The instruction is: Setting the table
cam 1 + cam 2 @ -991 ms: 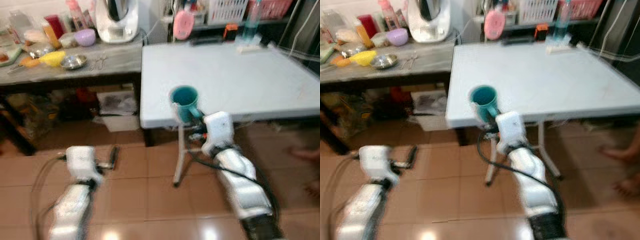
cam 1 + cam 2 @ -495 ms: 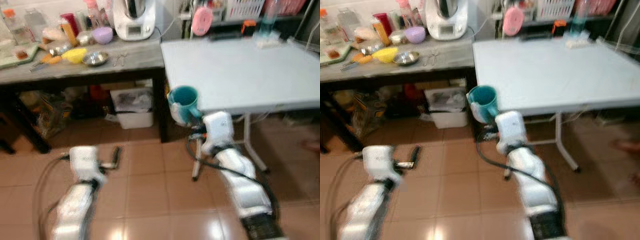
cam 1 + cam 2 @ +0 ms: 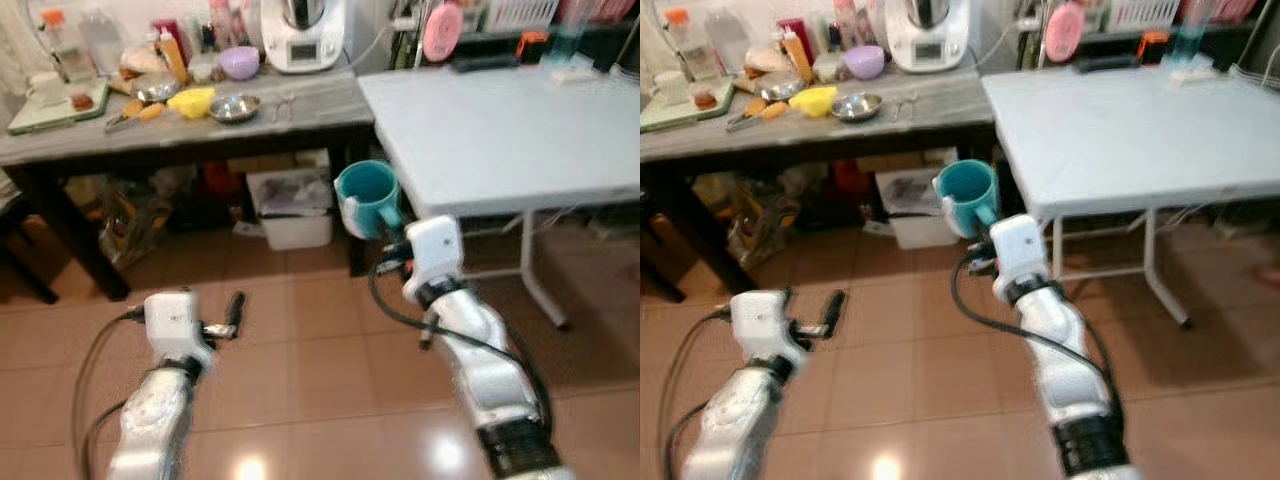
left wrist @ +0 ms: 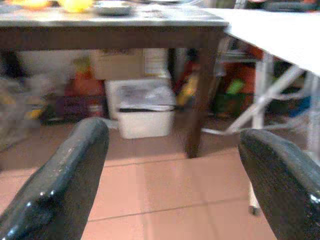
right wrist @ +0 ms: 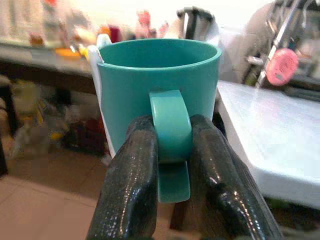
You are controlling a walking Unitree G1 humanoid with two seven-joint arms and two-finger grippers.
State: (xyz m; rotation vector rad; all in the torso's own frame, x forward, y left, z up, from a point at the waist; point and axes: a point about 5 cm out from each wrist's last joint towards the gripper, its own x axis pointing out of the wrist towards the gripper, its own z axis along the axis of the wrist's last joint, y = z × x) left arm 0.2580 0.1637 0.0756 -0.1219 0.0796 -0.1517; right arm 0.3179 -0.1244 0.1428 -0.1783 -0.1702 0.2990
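The right gripper (image 5: 170, 165) holds a teal mug (image 3: 368, 198) upright by its handle, the two black fingers (image 5: 131, 185) pressed against either side of the handle. The mug is carried in the air above the tiled floor (image 3: 300, 370), just in front of the near corner of the white folding table (image 3: 500, 130) and not resting on it. Its interior, as far as the head views show, appears bare; a white strip runs down one side of its outer wall.

The left gripper (image 4: 175, 170) hangs at about table height over the floor with its fingers spread wide and nothing between them.

To the left stands a grey-topped table (image 3: 190, 125) carrying several containers: a small steel bowl (image 3: 235, 106), a lilac bowl (image 3: 240, 62), a yellow bowl-like item (image 3: 192, 100), bottles whose contents cannot be told, and a white kitchen appliance (image 3: 303, 35). Beneath this table sits a white lidded bin (image 3: 292, 205). A pink round object (image 3: 442, 30) hangs beyond the white table.
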